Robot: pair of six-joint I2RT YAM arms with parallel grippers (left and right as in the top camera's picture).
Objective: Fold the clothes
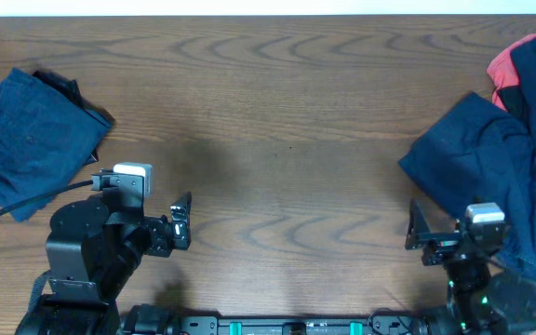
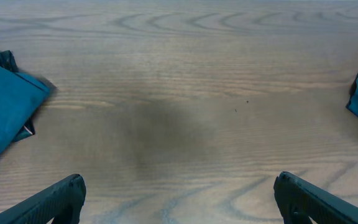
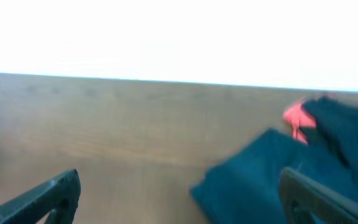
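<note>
A wooden tabletop [image 1: 287, 112] is seen from above, with clothes lying at its two ends and bare wood between them. At the left end a navy garment [image 1: 31, 140] is laid flat in a roughly square, folded shape, with a darker scrap of fabric showing at its far edge. Its near corner is crossed by a black cable [image 1: 26, 203] that runs to the left arm. At the right end a heap of navy clothes [image 1: 491, 158] is spread loosely, rumpled and unfolded, reaching to the tabletop's right edge. A red piece [image 1: 508, 63] is tucked partly under the heap at its far side.

The left hand [image 1: 182, 221] is held near the front edge, well apart from the folded garment, and is pointed toward the middle of the tabletop. Its fingers are spread wide in the left wrist view, and nothing is held between them. The right hand [image 1: 415, 231] is held just beside the near edge of the heap. Its fingers are likewise spread wide and nothing is gripped. The right wrist view is blurred, and only the heap and the red piece can be made out ahead of that hand.
</note>
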